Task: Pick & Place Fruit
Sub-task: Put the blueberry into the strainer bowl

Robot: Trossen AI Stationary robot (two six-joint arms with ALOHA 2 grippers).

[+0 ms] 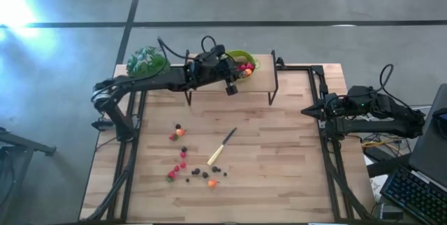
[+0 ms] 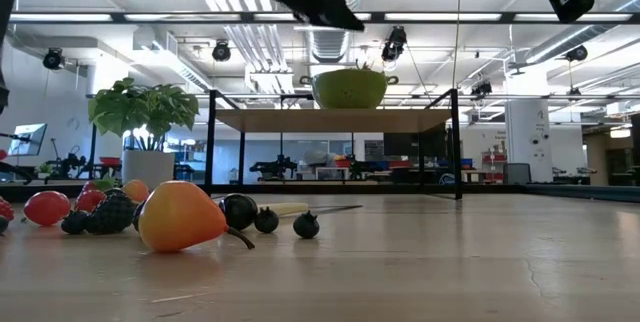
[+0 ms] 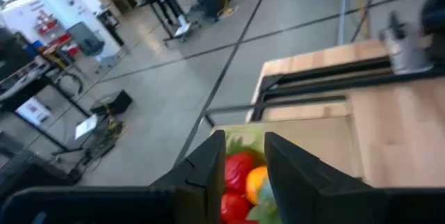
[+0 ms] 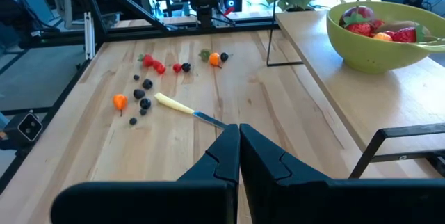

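Small fruit pieces (image 1: 185, 158), red, dark and orange, lie scattered on the wooden table (image 1: 279, 155); in the low view an orange piece (image 2: 178, 217) is nearest. A green bowl (image 1: 242, 57) stands on a raised shelf (image 2: 330, 119) at the far edge, with red and orange fruit (image 3: 240, 175) in it. My left gripper (image 3: 245, 147) hangs open just over the bowl's near rim; the fruit seen through its gap lies in the bowl. My right gripper (image 4: 238, 137) waits shut and empty at the table's right edge.
A pale-handled knife (image 1: 222, 147) lies among the fruit near the table's middle. A leafy potted plant (image 1: 147, 61) stands at the far left, beside the shelf. The shelf's black legs (image 1: 272, 89) stand on the table. The table's right half is bare wood.
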